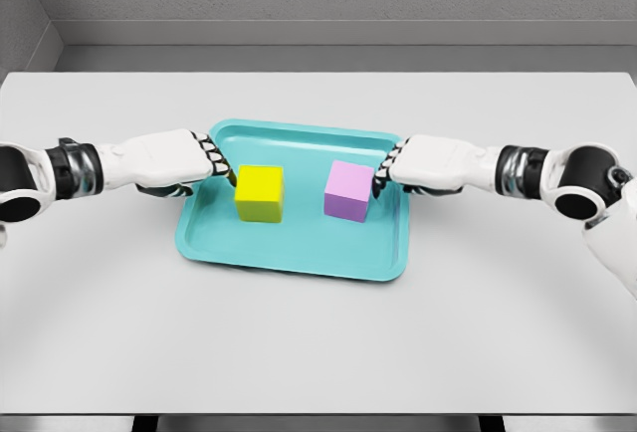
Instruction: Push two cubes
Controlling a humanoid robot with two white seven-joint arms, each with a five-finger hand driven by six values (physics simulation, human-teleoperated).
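Note:
A yellow cube [260,193] and a pink cube [349,191] sit side by side on a teal tray [299,253], with a gap between them. My left hand [221,163] reaches in from the left, its curled fingertips against the yellow cube's left face. From the right, my right hand [383,177] comes in with curled fingers touching the pink cube's right face. Neither hand grasps a cube.
The tray lies mid-table on a white table [318,352]. Its raised rim runs around both cubes. A grey wall stands behind the table's far edge.

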